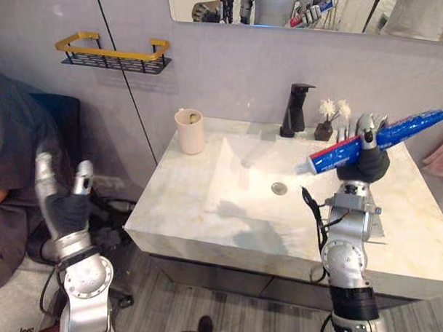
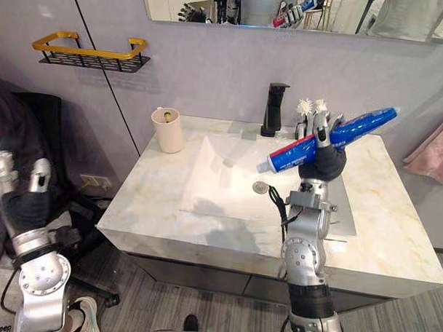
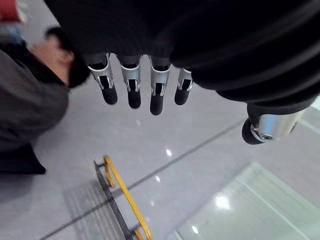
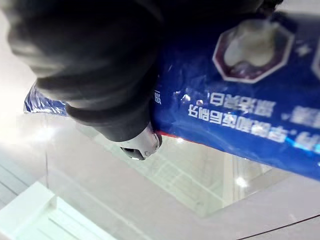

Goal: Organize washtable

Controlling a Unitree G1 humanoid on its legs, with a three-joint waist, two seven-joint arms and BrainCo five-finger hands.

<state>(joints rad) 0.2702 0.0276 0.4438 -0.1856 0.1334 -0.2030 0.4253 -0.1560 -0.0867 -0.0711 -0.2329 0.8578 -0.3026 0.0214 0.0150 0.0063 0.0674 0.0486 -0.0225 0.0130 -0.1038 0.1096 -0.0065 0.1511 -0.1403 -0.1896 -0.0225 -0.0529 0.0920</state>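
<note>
The marble worktop [image 1: 176, 208] is carrying a sunken basin [image 1: 243, 174], with a yellow-and-black wire shelf [image 1: 112, 54] hanging on the wall to its left. A black faucet [image 1: 295, 109] is standing at the back edge, a cream cup [image 1: 190, 131] is sitting at the back left corner, and a small vase of white flowers [image 1: 326, 122] is standing just beside the faucet.

The toothpaste tube [image 1: 397, 132] is hanging in the air above the right side of the worktop, tilting with its lower end pointing toward the basin. The right robot hand [image 1: 362, 145] is clamping its fingers round the tube near the middle. The left robot hand [image 1: 66, 204] is moving low at the worktop's left, fingers straight and apart, holding nothing.

The tube is looking light, soft and glossy, so it is likely squashing under pressure and sliding if gripped loosely. Holding it near the middle is probably keeping the long body balanced. A moderate squeeze seems wiser than a hard 1, since paste could be pushed toward 1 end. The cup looks a likely place for it.
</note>
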